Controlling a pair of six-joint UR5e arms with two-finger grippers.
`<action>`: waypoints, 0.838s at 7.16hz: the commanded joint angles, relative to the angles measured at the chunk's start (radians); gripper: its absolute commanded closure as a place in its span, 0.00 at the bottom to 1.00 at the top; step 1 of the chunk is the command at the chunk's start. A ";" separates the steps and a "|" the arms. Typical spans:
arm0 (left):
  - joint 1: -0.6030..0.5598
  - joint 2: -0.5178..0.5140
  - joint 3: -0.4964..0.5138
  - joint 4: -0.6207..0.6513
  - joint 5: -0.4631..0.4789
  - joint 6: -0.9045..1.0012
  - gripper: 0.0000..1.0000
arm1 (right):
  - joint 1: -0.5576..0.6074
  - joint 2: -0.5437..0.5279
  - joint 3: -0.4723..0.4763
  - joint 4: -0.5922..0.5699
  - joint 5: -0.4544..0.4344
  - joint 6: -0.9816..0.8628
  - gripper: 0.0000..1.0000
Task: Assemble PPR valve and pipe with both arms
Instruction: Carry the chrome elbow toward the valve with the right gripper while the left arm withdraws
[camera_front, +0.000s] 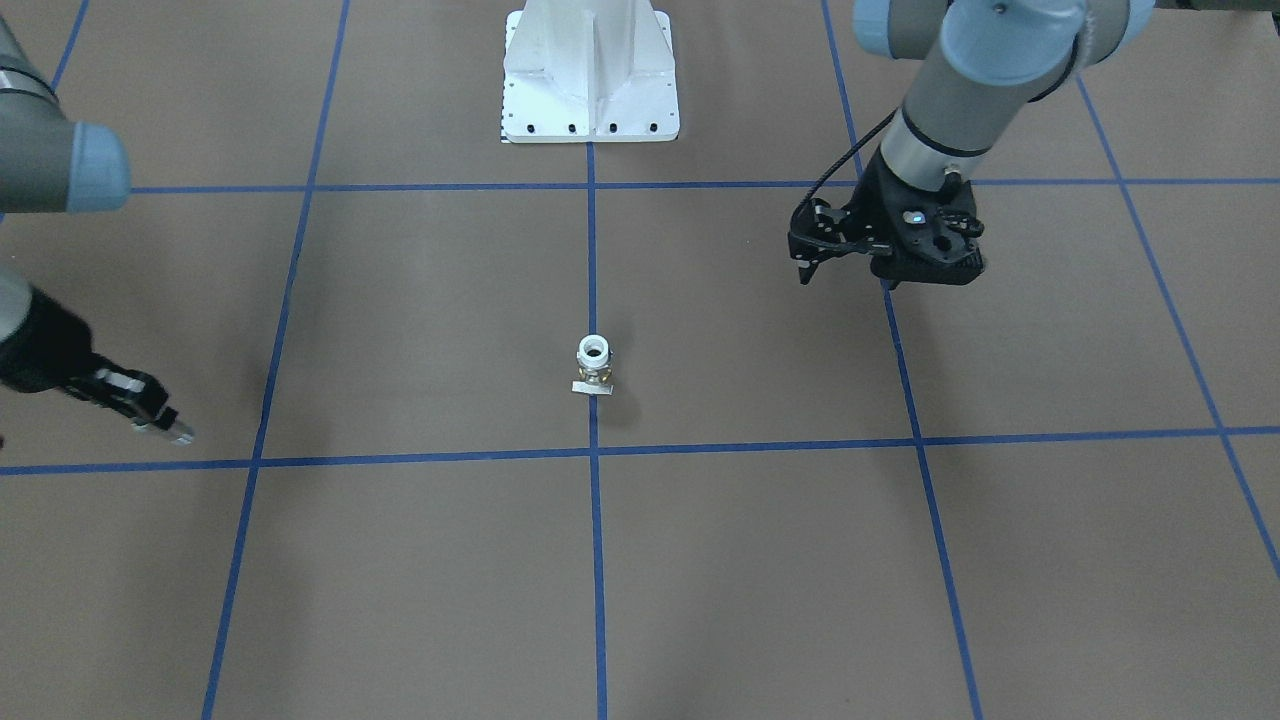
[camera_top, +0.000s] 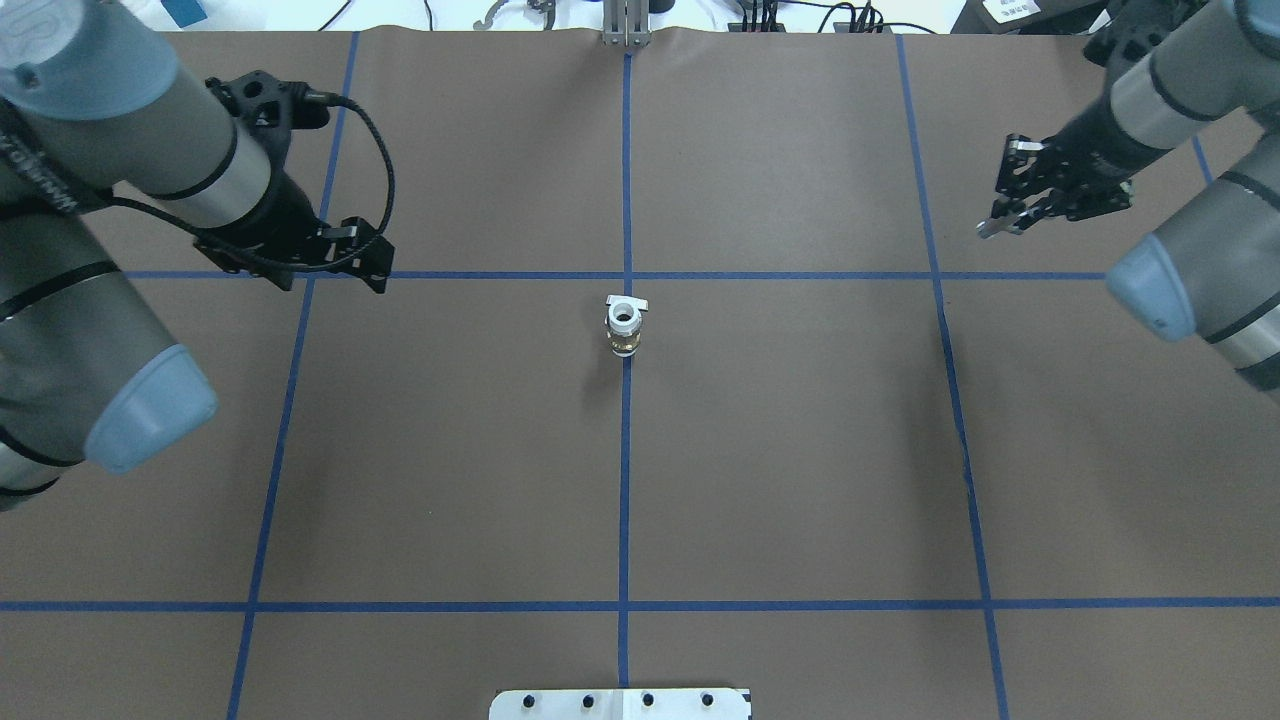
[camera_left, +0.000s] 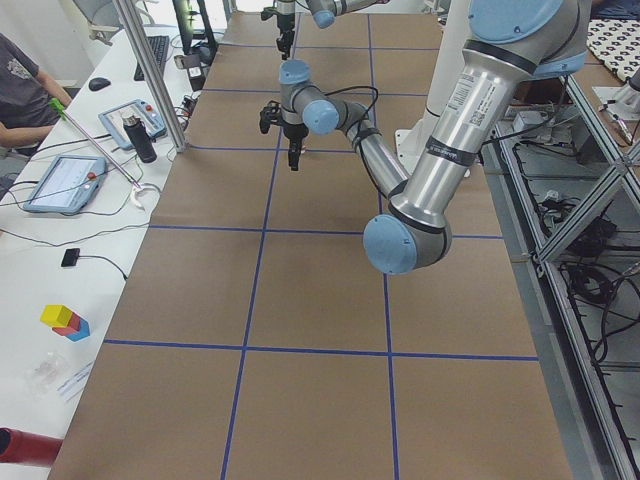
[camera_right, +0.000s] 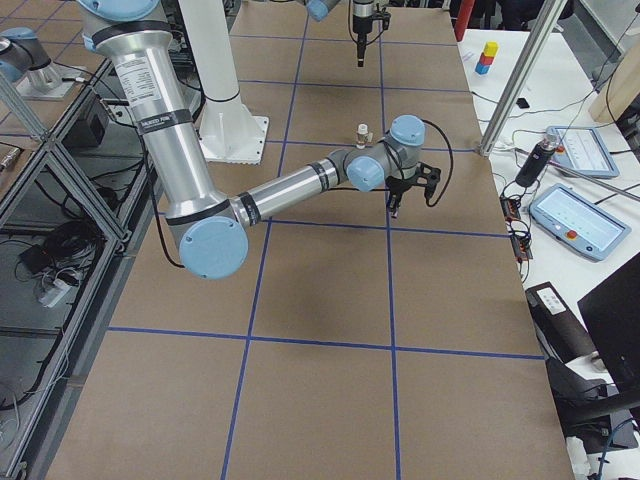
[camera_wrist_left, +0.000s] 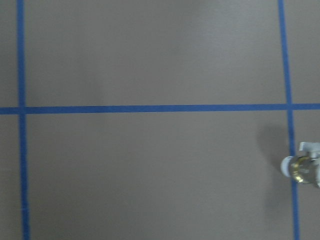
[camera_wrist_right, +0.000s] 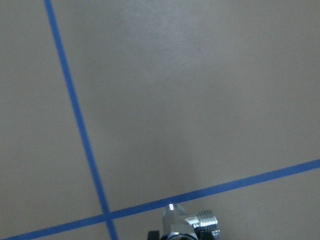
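Note:
The PPR valve (camera_front: 594, 365) stands upright at the table's centre on a blue line, white collar on top, brass middle, flat silvery lever at its base. It also shows in the overhead view (camera_top: 624, 325) and at the right edge of the left wrist view (camera_wrist_left: 302, 169). My left gripper (camera_front: 848, 282) hangs above the table well to the valve's side, open and empty; in the overhead view it (camera_top: 340, 268) is at the left. My right gripper (camera_front: 170, 428) (camera_top: 995, 228) is far on the other side, shut on the shiny silver pipe (camera_wrist_right: 190, 222).
The white bolted pedestal base (camera_front: 590, 75) stands at the robot's edge of the table. Blue tape lines (camera_top: 626, 480) divide the brown table into squares. Tablets and a bottle (camera_right: 575, 215) lie on the operators' bench beside the table.

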 joint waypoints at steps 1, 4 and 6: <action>-0.104 0.176 -0.050 -0.009 -0.080 0.171 0.01 | -0.182 0.146 0.083 -0.056 -0.093 0.287 1.00; -0.261 0.312 -0.051 -0.015 -0.172 0.321 0.00 | -0.360 0.350 0.085 -0.210 -0.221 0.399 1.00; -0.318 0.348 -0.039 -0.013 -0.173 0.453 0.00 | -0.413 0.386 0.064 -0.213 -0.260 0.401 1.00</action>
